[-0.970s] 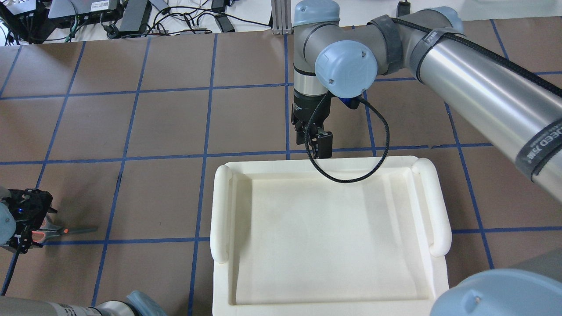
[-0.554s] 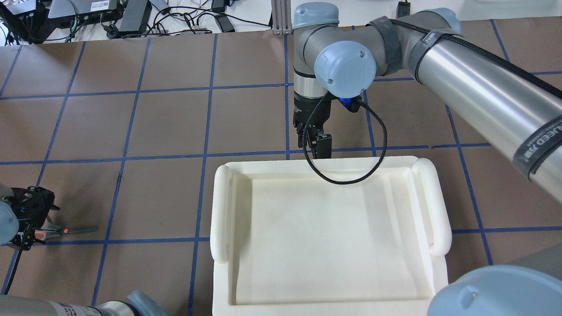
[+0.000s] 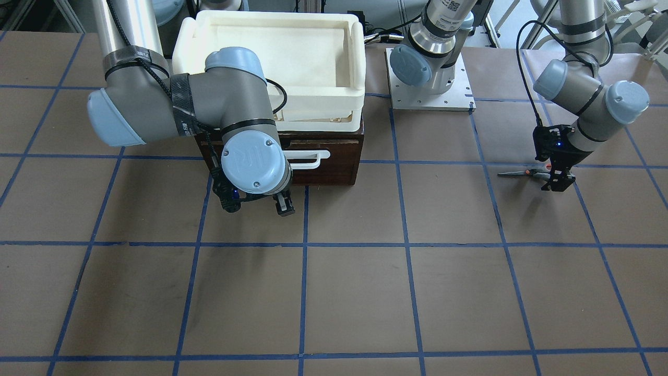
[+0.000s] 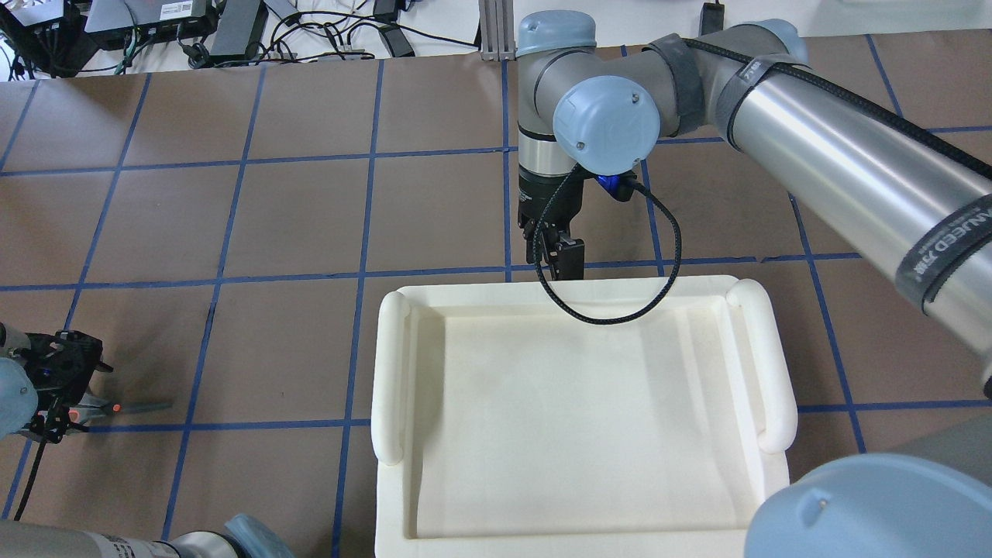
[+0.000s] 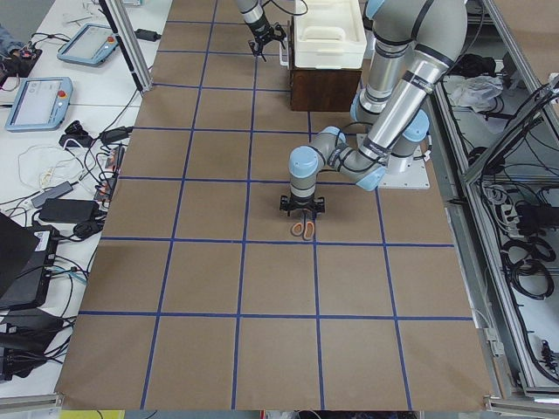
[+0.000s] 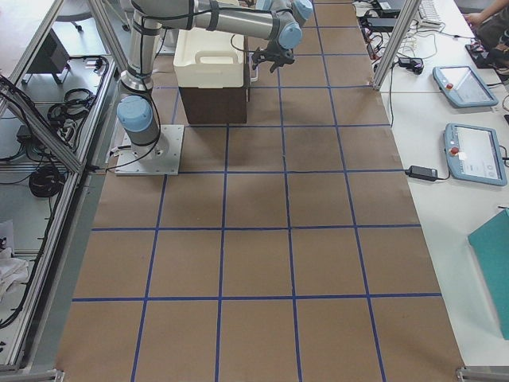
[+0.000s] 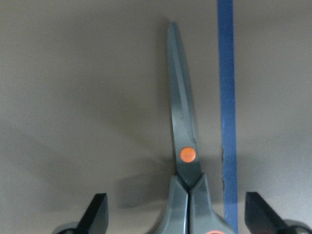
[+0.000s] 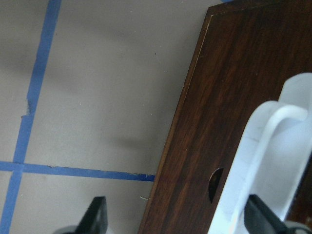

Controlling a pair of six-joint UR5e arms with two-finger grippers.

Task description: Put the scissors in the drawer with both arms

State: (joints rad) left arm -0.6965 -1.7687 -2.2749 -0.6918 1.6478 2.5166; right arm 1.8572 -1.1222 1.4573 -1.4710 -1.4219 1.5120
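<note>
The scissors (image 3: 522,173) lie flat on the table at the right of the front-facing view. They are well apart from the drawer (image 3: 342,162), which sits shut at upper centre under a white bin (image 3: 357,62). The left gripper (image 3: 558,180) hangs over their handle end, and the blades stick out toward the frame's left.

In the left wrist view the long axis runs straight up the frame, with the pivot dot near the middle and the tip toward the top. The blades lie just beside a blue tape line (image 7: 225,97) and parallel to it. The fingertips (image 7: 95,217) show at the lower corners, wide apart, one on each side of the handles. The closing line therefore crosses the axis squarely (a fair line-up, I judge). Whether the pads are low enough to catch the handles, I cannot tell. The grasp seems to need descent and closing, not turning.

The right gripper (image 4: 555,260) stands at the drawer's front, jaws also apart. In its wrist view the handle (image 8: 292,170) fills the lower right, near one fingertip but not between the two. The left arm is much the nearer to the scissors, and the right is at the drawer.
</note>
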